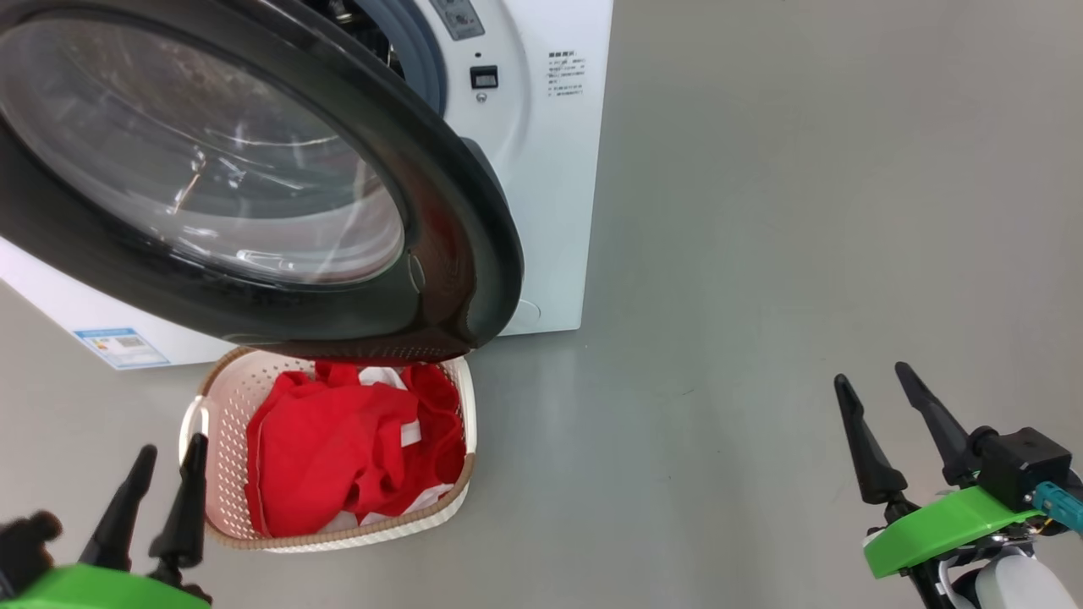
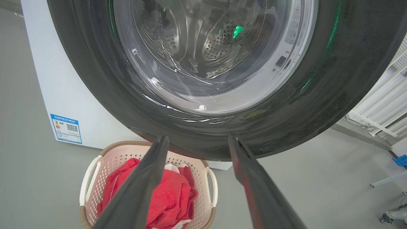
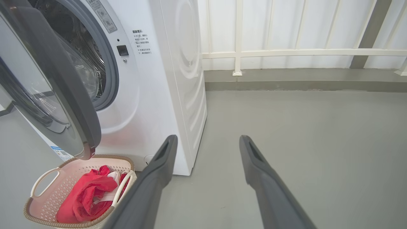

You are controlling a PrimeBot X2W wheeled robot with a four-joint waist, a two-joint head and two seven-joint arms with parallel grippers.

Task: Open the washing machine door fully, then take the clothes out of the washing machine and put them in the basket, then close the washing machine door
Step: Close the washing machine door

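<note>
The washing machine door [image 1: 254, 178] stands open, swung out over the basket [image 1: 224, 397] on the floor. The red clothes [image 1: 347, 448] with white trim lie inside the basket. The white washing machine [image 1: 550, 194] stands behind, its drum opening partly visible [image 3: 92, 47]. My left gripper [image 1: 173, 452] hovers open beside the basket's left handle, nothing between its fingers. In the left wrist view the door [image 2: 203, 79] looms above the basket [image 2: 95, 165] and clothes [image 2: 171, 194]. My right gripper [image 1: 871, 376] is open and empty, far right over bare floor.
A blue label sticker [image 1: 123, 347] marks the washer's lower side. Grey floor stretches to the right of the machine. A white railing and wall [image 3: 286, 51] run behind the washer. Some equipment [image 2: 394, 216] stands at the far right of the left wrist view.
</note>
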